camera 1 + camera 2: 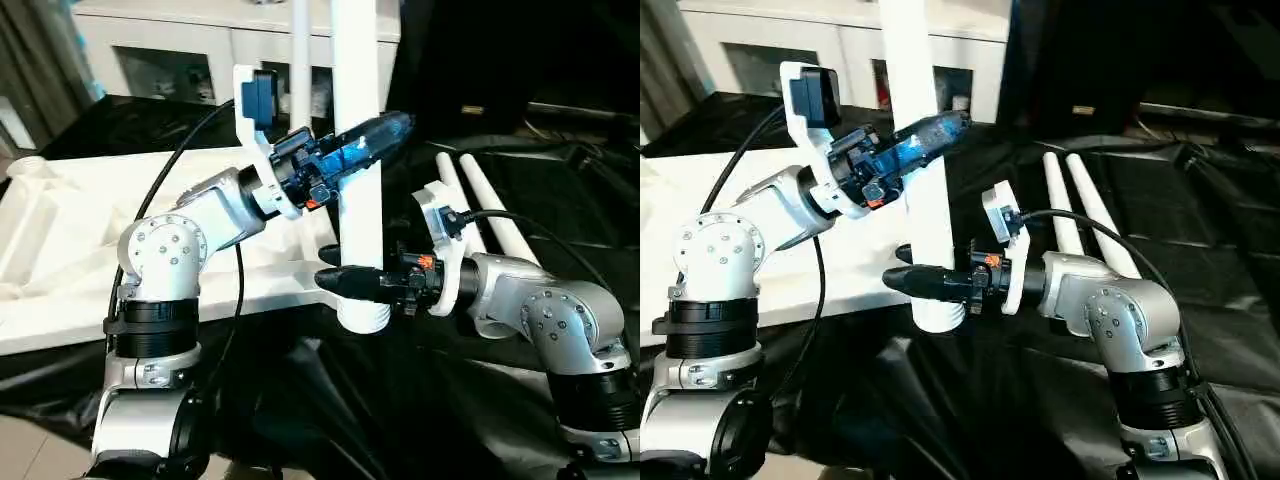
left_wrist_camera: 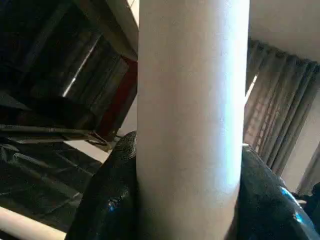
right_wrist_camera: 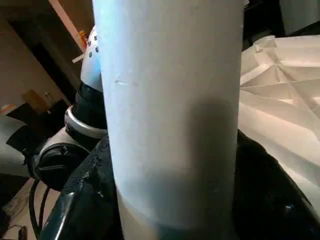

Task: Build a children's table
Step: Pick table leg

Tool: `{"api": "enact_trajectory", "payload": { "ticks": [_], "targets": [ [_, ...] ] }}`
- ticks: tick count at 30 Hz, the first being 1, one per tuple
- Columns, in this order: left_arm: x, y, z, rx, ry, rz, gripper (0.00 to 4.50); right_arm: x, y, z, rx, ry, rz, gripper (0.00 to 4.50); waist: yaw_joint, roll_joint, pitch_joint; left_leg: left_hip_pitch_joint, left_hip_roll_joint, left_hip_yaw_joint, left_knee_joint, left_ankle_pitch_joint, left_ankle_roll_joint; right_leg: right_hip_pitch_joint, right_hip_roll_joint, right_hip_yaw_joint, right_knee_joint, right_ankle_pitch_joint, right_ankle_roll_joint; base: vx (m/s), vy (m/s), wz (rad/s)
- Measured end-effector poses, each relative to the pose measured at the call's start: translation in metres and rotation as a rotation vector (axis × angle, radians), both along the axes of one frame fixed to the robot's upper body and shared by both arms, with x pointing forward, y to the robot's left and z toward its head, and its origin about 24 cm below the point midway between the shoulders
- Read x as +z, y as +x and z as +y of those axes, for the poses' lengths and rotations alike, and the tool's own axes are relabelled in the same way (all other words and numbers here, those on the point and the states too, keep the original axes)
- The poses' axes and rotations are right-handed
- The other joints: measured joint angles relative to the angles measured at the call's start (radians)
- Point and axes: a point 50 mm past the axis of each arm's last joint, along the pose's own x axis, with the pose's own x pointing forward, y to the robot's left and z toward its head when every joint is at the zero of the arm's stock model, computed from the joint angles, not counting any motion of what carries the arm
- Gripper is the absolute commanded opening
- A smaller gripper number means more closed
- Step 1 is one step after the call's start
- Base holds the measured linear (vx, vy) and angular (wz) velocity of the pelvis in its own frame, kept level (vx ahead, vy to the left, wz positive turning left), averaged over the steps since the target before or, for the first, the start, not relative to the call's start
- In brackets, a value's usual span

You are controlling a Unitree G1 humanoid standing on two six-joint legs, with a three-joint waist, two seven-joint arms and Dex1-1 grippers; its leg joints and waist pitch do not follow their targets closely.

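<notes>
Held leg (image 1: 358,150): upright, thick end down, just off the near edge of the top.
Left gripper (image 1: 372,140): clamped round the leg partway up, a finger (image 2: 107,200) on each side.
Right gripper (image 1: 350,283): closed on the same leg near its lower end, a finger (image 3: 85,200) on either side.
Top (image 1: 60,230): upside down, ribbed underside up, on black sheeting (image 1: 400,400).
Spare legs (image 1: 490,205): 2, lying side by side on the sheeting behind the right arm.
Cabinet (image 1: 170,45): white, behind the top.
</notes>
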Motion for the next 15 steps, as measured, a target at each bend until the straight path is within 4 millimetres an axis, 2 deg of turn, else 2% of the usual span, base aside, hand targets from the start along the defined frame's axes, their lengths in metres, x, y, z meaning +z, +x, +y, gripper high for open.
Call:
{"api": "enact_trajectory", "payload": {
  "ticks": [1, 4, 5, 7, 10, 12, 13, 14, 15],
  "targets": [
    [0.0, 0.0, 0.0, 0.0, 0.0, 0.0, 1.85, 0.0, 0.0, 0.0, 0.0, 0.0, 0.001, 2.74, 0.0, 0.0, 0.0, 0.0, 0.0, 0.0, 0.0, 0.0, 0.0, 0.0, 0.0, 0.0, 0.0, 0.0, 0.0, 0.0, 0.0, 0.0],
    [-0.001, 0.0, 0.001, 0.008, -0.001, 0.007, 1.85, 0.0, 0.0, 0.001, 0.002, 0.003, -0.002, 2.38, 0.0, 0.0, 0.0, 0.0, 0.0, 0.0, 0.0, 0.0, 0.0, 0.0, 0.0, 0.0, 0.0, 0.0, 0.0, 0.0, 0.0, 0.0],
    [-0.002, 0.001, 0.002, 0.022, 0.0, 0.013, 2.2, 0.0, 0.0, 0.002, -0.002, 0.006, -0.008, 2.35, 0.0, 0.0, 0.0, 0.0, 0.0, 0.0, 0.0, 0.0, 0.0, 0.0, 0.0, 0.0, 0.0, 0.0, 0.0, 0.0, 0.0, 0.0],
    [-0.004, 0.004, 0.002, 0.077, 0.011, 0.023, 2.55, -0.001, 0.003, 0.003, -0.044, -0.002, -0.018, 2.23, -0.001, 0.001, 0.0, 0.0, 0.0, -0.001, 0.0, 0.0, 0.0, 0.0, 0.0, 0.0, 0.0, 0.0, 0.001, 0.0, 0.0, 0.0],
    [-0.009, 0.012, -0.007, 0.221, 0.102, 0.026, 2.65, -0.009, 0.011, 0.007, -0.151, -0.047, -0.005, 2.15, 0.0, 0.002, -0.001, -0.001, 0.0, -0.001, 0.0, 0.0, 0.0, 0.0, 0.0, 0.0, -0.001, 0.0, 0.001, 0.0, 0.0, 0.0],
    [-0.014, 0.02, -0.012, 0.32, 0.183, 0.042, 2.96, -0.013, 0.015, 0.006, -0.202, -0.084, 0.007, 2.07, 0.0, 0.002, -0.001, -0.001, 0.0, -0.001, 0.0, 0.0, 0.0, 0.001, 0.0, 0.0, -0.002, 0.0, 0.001, 0.0, 0.0, 0.0],
    [-0.017, 0.029, -0.013, 0.454, 0.275, 0.064, 2.64, -0.019, 0.02, 0.003, -0.273, -0.128, 0.027, 2.05, -0.004, 0.002, -0.001, 0.0, 0.0, -0.001, 0.0, 0.0, 0.0, 0.001, 0.0, 0.0, -0.002, 0.0, 0.002, 0.0, 0.0, 0.0],
    [-0.02, 0.035, -0.013, 0.539, 0.33, 0.089, 2.64, -0.022, 0.023, 0.004, -0.308, -0.151, 0.037, 2.05, -0.007, 0.002, -0.001, 0.0, 0.0, -0.001, 0.0, 0.0, 0.0, 0.001, 0.0, 0.0, -0.002, 0.0, 0.003, 0.0, 0.0, 0.0],
    [-0.023, 0.038, -0.011, 0.593, 0.362, 0.105, 2.45, -0.024, 0.025, 0.005, -0.332, -0.17, 0.045, 2.04, -0.01, 0.002, -0.001, -0.001, 0.0, -0.001, 0.0, 0.0, 0.0, 0.001, 0.0, 0.0, -0.003, 0.001, 0.004, 0.0, 0.0, 0.0]
  ]
}}
